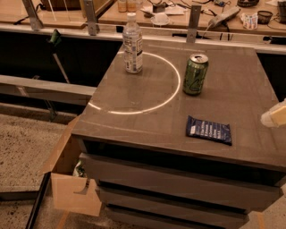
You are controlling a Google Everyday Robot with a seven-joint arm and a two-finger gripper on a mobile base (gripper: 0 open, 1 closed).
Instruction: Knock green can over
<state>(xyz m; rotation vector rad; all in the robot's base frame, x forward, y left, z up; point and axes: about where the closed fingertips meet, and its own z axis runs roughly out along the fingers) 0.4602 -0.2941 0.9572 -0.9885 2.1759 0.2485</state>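
Note:
The green can [195, 74] stands upright on the grey cabinet top [147, 120], at the right side of a white arc marking. It has a silver top with a pull tab and pale swirls. Only a pale piece of my gripper [275, 117] shows at the right edge of the view. It is well to the right of the can and nearer the front, apart from it.
A clear plastic bottle [132, 43] with a white cap stands at the back left of the top. A dark blue snack packet [209, 130] lies near the front, below the can. An open cardboard box [71, 179] sits on the floor at the left. A cluttered workbench [187, 13] runs behind.

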